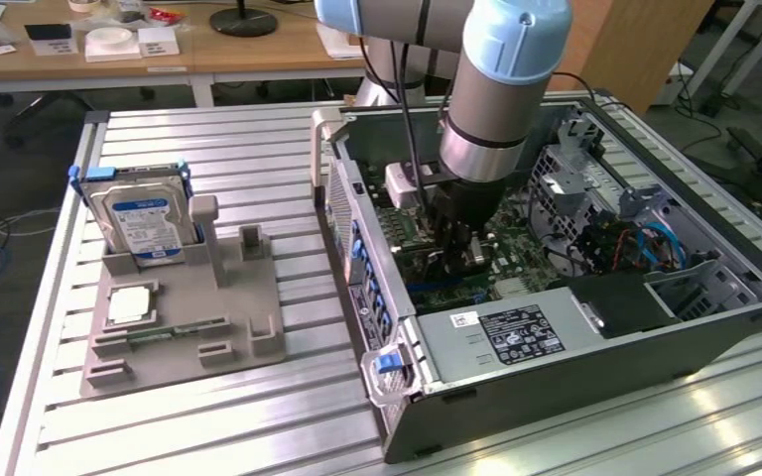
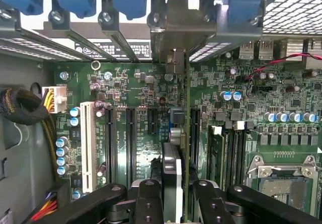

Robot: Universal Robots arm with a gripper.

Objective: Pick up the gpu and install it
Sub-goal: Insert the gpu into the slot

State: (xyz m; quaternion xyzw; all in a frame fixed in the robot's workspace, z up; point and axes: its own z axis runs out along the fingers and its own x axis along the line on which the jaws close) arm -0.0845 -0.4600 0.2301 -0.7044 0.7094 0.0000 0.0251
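on the ribbed metal bench the open computer case is lying on its side so the pincer can reach in, pinching the gpu on edge, its bracket lining up above a slot.

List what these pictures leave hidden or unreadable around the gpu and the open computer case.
- Exterior view: the gpu's seat in the motherboard, blocked by the gripper and arm.
- Wrist view: the gpu is edge-on, its faces hidden; its near end is covered by the gripper and cut by the frame edge.
- Wrist view: whether the card is fully in its slot, hidden by the card itself.
- Exterior view: the power supply label text, too small.
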